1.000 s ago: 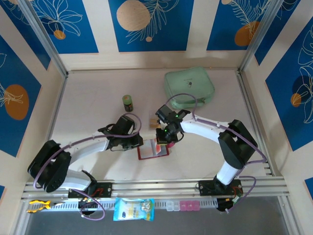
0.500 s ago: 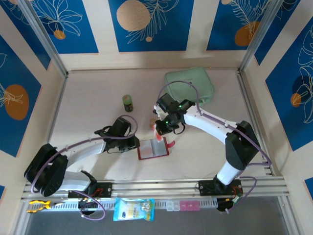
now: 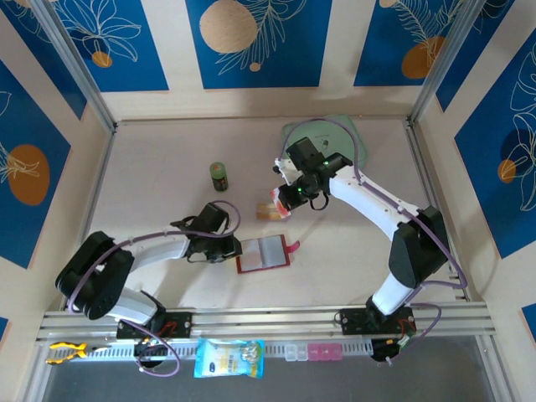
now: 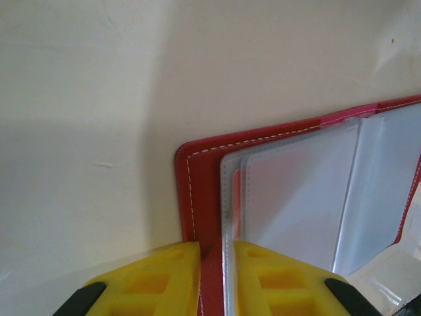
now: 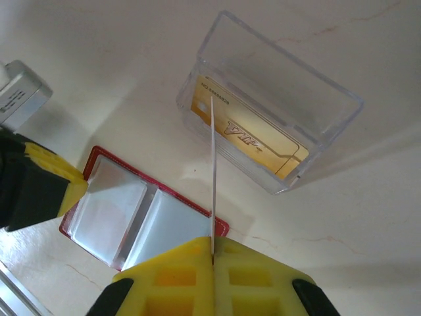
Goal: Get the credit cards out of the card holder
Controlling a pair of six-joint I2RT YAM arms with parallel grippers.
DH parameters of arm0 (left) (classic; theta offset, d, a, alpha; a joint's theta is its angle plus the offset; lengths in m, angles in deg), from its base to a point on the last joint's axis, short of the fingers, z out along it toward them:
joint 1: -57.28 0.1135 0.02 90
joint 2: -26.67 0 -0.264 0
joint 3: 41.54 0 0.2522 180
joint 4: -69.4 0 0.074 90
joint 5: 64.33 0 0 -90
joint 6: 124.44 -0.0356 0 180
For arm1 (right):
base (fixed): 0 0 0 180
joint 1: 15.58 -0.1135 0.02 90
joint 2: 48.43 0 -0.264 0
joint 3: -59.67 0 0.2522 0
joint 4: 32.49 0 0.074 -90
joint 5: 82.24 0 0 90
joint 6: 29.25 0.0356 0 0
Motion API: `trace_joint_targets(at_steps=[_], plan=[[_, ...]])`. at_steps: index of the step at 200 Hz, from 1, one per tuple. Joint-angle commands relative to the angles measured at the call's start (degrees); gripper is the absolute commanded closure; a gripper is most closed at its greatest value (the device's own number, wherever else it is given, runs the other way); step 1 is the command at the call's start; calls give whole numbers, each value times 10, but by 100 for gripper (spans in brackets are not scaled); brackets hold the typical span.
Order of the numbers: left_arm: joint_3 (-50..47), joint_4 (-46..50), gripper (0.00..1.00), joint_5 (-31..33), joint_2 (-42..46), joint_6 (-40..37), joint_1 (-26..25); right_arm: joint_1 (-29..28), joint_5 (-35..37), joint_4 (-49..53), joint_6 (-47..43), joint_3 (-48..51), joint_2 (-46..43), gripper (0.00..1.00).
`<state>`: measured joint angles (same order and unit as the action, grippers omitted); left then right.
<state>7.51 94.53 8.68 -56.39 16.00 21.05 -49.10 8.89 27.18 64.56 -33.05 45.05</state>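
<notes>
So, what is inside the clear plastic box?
A gold card lies inside the clear box. The thin card in the right hand covers a strip of it; anything beneath the gold card is hidden.

Camera layout
Overhead view looks steeply down over the whole table (image 3: 159,159); both wrist views sit close in, sharing the card holder (image 3: 264,254).

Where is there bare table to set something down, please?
Widest: the far-left table between the left rail and the green bottle. Smaller: right of the card holder. Crowded: the middle, around the clear box.
</notes>
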Motion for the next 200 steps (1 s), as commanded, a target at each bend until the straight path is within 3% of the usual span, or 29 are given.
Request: trace_joint_targets(at_steps=[1, 62, 121, 200], plan=[[20, -3, 80, -12, -17, -15, 7, 0, -25, -5, -79, 2, -27, 100], [36, 6, 80, -10, -25, -24, 15, 7, -19, -1, -267, -21, 5, 100], [43, 43, 80, -4, 16, -29, 24, 54, -86, 78, -416, -134, 108, 100], [10, 92, 79, 11, 98, -29, 48, 72, -97, 160, -514, -283, 242, 100]])
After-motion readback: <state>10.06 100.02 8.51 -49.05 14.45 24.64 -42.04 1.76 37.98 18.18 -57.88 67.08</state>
